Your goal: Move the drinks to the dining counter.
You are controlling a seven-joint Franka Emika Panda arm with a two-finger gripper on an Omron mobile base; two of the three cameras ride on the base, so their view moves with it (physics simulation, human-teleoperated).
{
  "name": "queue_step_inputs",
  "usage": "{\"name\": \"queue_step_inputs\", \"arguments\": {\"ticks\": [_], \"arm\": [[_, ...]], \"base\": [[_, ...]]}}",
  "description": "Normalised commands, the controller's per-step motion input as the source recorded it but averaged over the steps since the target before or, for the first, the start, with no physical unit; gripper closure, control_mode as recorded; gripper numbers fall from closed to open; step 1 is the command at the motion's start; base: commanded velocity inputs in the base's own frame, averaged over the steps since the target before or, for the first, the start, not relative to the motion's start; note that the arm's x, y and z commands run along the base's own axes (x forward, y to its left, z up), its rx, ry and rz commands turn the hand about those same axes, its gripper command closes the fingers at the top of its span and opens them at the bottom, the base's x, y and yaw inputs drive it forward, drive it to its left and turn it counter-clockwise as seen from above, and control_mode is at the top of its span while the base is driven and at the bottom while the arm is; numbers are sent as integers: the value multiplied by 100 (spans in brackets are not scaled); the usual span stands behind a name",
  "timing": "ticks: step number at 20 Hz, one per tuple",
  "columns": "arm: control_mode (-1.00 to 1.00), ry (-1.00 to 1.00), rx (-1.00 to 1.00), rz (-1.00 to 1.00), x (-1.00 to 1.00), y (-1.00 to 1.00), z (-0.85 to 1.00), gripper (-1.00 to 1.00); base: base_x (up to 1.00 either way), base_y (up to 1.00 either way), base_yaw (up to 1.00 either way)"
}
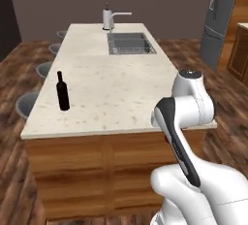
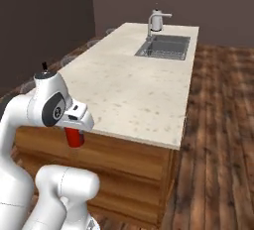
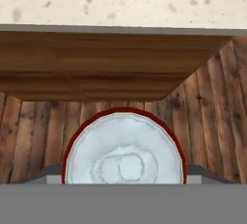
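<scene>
Gripper (image 2: 74, 134) clamped around round red metal can (image 3: 124, 147), silvery lid up, beside speckled beige stone counter (image 1: 116, 88).

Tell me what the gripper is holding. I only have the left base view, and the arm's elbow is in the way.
Observer: In the right base view, the gripper is closed on the small red can.
Operator: Is the can over the dining counter yet?
Observer: No. In the hand view it hangs over the wooden floor, with the near edge of the dining counter just ahead.
Operator: Is it upright?
Observer: Yes. The hand view looks straight down on its silver top, and in the right base view its sides stand vertical.
</scene>
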Motion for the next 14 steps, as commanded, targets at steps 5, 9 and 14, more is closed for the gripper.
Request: {"name": "queue_step_inputs", "arguments": {"ticks": [5, 9, 14], "arm": [[100, 0, 0, 0, 0, 0, 0, 100], [100, 0, 0, 0, 0, 0, 0, 100], [100, 0, 0, 0, 0, 0, 0, 100]], "base": [[15, 99, -59], [29, 100, -27], [39, 83, 6]]}}
